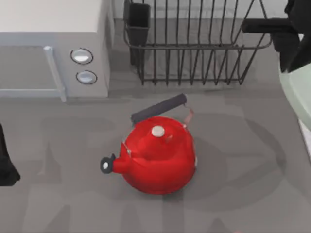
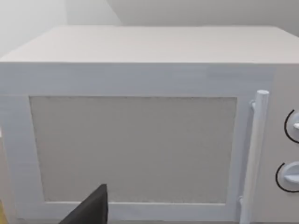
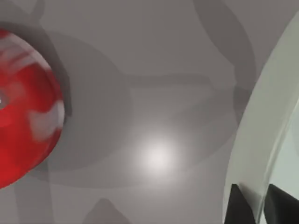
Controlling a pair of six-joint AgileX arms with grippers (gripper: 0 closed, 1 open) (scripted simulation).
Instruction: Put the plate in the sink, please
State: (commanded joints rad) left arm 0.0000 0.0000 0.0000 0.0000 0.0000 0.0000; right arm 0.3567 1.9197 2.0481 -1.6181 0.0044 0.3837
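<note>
- Your right hand (image 3: pixel 259 205) held the plate (image 1: pixel 297 94) by its rim; in the right wrist view the two dark fingers (image 3: pixel 239 205) sat one on each side of the pale green edge, closed down on it.
- The plate hung at the right edge of the top view, above the bench (image 1: pixel 233 194), with the dark right arm reaching in over it from the upper right corner. It looked tilted rather than flat, though you could not tell by how much.
- A pale strip (image 1: pixel 306 136) showed just below the plate at the right edge of the top view; you could not tell from there whether it was the sink.
- The red kettle (image 1: pixel 158 155) stood near the middle of the bench, well apart from the plate, its dark handle towards the back and its spout pointing to the left.
- A black wire dish rack (image 1: pixel 194 43) stood at the back, right of the microwave (image 1: pixel 53 48) in the back left corner.
- Your left arm sat parked at the left edge of the top view, its wrist camera facing the microwave door (image 2: pixel 133 149). One dark finger tip (image 2: pixel 91 210) showed low in that view; you could not tell whether the left hand was wide or narrow.
</note>
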